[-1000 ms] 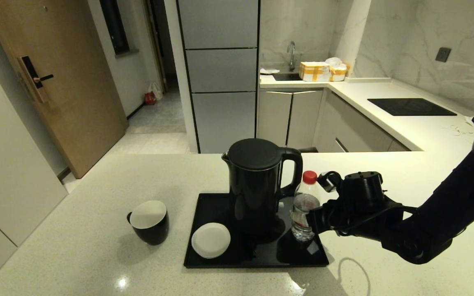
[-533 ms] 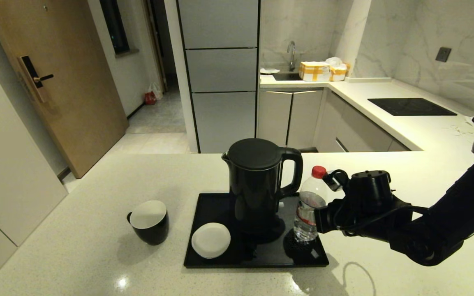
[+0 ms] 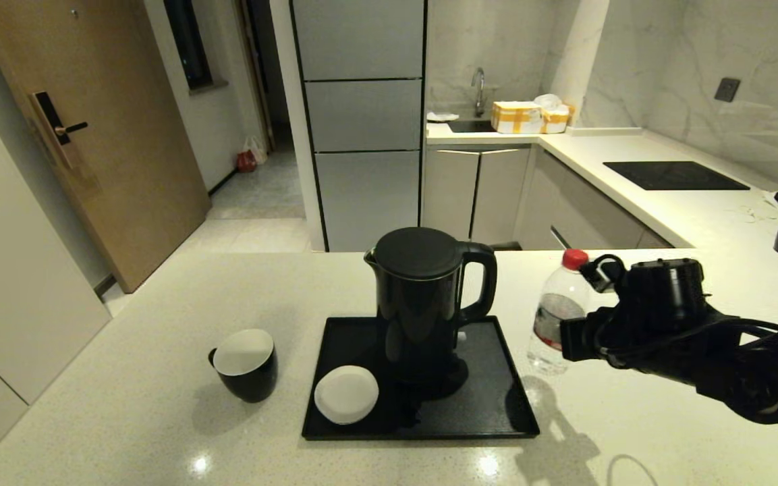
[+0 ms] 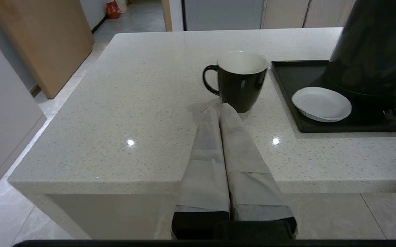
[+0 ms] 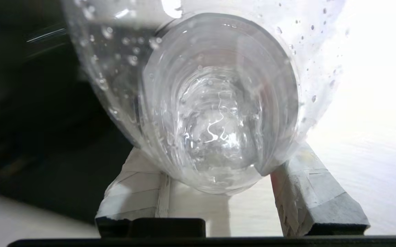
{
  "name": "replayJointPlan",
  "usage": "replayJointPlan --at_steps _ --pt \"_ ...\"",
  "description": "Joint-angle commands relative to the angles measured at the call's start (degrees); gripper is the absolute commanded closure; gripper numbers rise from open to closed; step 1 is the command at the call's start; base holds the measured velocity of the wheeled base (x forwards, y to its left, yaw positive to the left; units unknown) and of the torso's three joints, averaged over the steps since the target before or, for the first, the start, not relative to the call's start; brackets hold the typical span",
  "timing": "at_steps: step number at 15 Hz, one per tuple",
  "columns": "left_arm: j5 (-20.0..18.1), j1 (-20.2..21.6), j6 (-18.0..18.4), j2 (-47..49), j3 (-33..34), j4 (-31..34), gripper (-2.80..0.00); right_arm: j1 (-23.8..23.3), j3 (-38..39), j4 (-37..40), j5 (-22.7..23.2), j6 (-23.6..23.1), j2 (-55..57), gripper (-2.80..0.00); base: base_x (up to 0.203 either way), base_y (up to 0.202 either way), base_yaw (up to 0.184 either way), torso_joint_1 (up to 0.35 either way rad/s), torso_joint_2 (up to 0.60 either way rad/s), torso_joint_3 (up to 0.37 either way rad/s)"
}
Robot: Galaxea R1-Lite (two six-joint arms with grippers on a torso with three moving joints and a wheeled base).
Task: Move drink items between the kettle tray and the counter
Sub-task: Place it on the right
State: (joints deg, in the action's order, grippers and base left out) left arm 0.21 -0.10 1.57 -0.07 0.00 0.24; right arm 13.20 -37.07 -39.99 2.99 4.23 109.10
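While clamped on the water bottle (image 3: 556,317) beside the tray (image 3: 496,422), above the table (image 3: 631,432), right claw (image 3: 567,341) best lowered level, then eased apart only once seated.

On the desk (image 3: 159,324) the tray (image 3: 496,378) sits at the centre. The kettle (image 3: 422,304) stands on the tray toward twelve o'clock, and the coaster (image 3: 346,394) lies on it at seven o'clock of the kettle. The mug (image 3: 245,364) stands on the desk at nine o'clock of the tray, just beside it. The bottle (image 3: 554,317), in the right end effector (image 3: 574,341), is off the tray at three o'clock.
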Motion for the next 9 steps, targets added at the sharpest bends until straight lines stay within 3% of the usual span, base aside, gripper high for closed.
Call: replayJointPlan --at_steps 1,4,9 --pt "0.05 0.01 0.01 -0.01 0.0 0.02 0.0 -7.62 -0.36 -0.8 -2.07 -0.03 1.02 0.0 0.0 0.0 0.0 0.0 0.0 0.0" --pt "0.05 0.01 0.01 -0.01 0.0 0.02 0.0 -15.42 -0.02 -8.09 -3.06 -0.11 6.98 0.0 0.0 0.0 0.0 0.0 0.0 0.0" --pt "0.05 0.01 0.01 -0.01 0.0 0.02 0.0 -17.07 4.83 -16.94 -2.93 -0.18 12.05 0.0 0.0 0.0 0.0 0.0 0.0 0.0"
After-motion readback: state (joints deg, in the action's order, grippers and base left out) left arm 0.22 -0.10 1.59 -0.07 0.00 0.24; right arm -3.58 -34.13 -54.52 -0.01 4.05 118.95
